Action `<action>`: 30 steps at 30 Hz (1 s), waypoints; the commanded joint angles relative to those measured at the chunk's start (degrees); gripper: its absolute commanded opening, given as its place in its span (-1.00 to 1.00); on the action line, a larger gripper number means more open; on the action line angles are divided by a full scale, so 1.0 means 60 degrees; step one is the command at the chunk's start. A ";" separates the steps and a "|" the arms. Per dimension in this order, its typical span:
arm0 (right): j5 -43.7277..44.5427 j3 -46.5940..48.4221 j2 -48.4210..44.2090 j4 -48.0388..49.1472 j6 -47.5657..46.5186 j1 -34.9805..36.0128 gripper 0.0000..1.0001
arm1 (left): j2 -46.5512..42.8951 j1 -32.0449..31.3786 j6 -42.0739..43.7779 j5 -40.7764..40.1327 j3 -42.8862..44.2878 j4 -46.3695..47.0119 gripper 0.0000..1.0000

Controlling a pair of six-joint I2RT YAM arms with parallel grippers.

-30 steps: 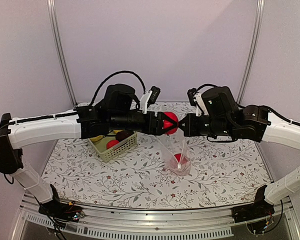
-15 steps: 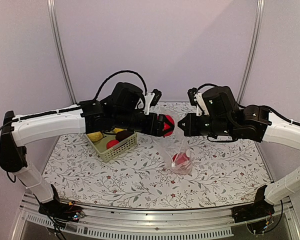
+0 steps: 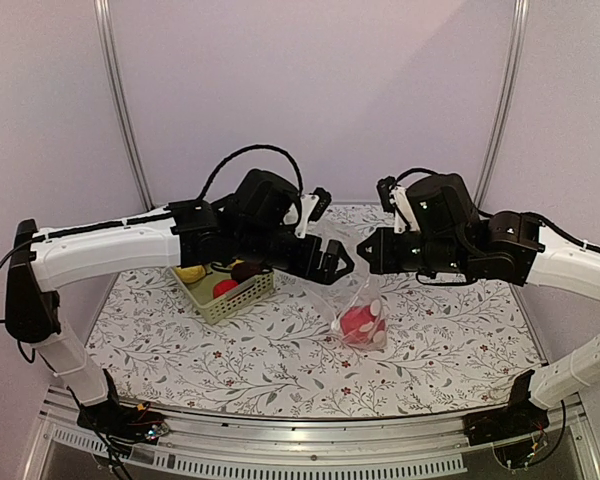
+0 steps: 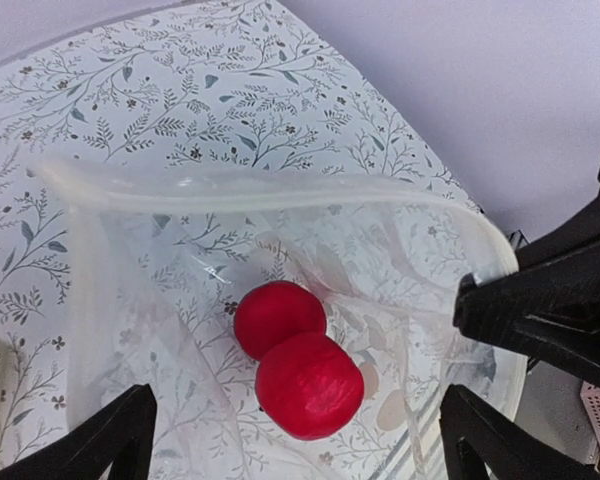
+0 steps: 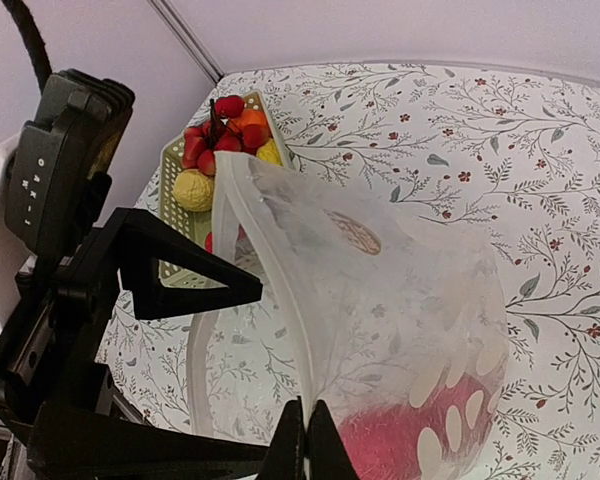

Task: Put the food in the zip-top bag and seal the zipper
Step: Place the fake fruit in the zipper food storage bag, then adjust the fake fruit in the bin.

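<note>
The clear zip-top bag (image 3: 361,312) hangs from my right gripper (image 3: 364,250), which is shut on its whitish zipper strip (image 5: 270,250); my right gripper's fingertips (image 5: 306,445) pinch the mouth edge. The bag's mouth is open. Two round red fruits (image 4: 278,318) (image 4: 308,385) lie at its bottom and also show in the top view (image 3: 357,322). My left gripper (image 3: 337,262) is open and empty just above the mouth, as the left wrist view (image 4: 300,440) shows. More fruits, a yellow one (image 5: 194,188) and red ones (image 5: 220,140), sit in the basket.
The pale green perforated basket (image 3: 242,292) stands on the floral tablecloth left of the bag, under my left arm. The two grippers are close together over the bag. Metal frame posts (image 3: 118,100) rise at the back corners.
My left gripper held a red fruit over the bag's mouth, then opened. The fruit dropped in beside the first one, and the bag sags lower.
</note>
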 commanded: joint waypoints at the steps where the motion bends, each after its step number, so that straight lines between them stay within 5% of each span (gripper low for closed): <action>1: 0.0305 -0.0166 -0.0272 0.0040 -0.0059 0.0047 -1.00 | -0.0227 -0.0146 0.0310 -0.0013 0.0090 0.0105 0.99; 16: 0.0438 -0.0277 -0.0259 0.0041 -0.0015 0.0060 -1.00 | -0.3049 0.0027 0.1085 0.0418 -0.1366 0.1618 0.99; 23: 0.0427 -0.0278 -0.0258 0.0039 -0.0015 0.0051 -1.00 | -0.3624 0.1083 0.0521 -0.1648 -0.1439 -0.0161 0.99; 30: 0.0466 -0.0348 -0.0356 0.0014 0.0013 0.0051 -1.00 | -0.3563 0.2929 -0.0469 -0.1929 -0.2151 -0.1714 0.99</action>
